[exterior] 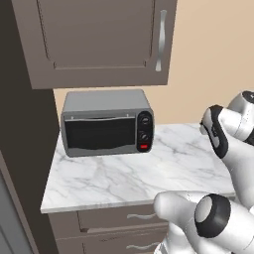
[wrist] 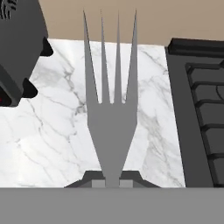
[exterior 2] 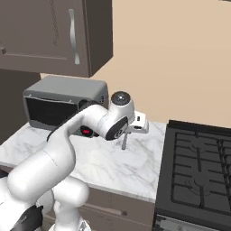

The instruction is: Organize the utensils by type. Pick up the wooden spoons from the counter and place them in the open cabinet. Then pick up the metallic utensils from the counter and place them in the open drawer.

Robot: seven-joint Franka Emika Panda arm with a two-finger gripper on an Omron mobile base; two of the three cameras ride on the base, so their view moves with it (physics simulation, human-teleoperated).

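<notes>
Grey metal four-tined fork (wrist: 110, 127): handle hidden at hand view's bottom. Black gas stove (exterior 2: 198, 171) cropped by right base view's right edge.

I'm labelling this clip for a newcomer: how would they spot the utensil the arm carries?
Find the white marble counter between the toaster oven and the black stove. Above it the tool grips a fork: flat, grey, four long tines, hanging off the worktop.

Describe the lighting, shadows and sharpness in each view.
Left base view: flat even light, no cast shadows on the counter, toaster oven crisp. Right base view: the same soft light, the fork small but sharp. Hand view: the fork looms large and foreshortened in the gripper, edges sharp, no glare.
</notes>
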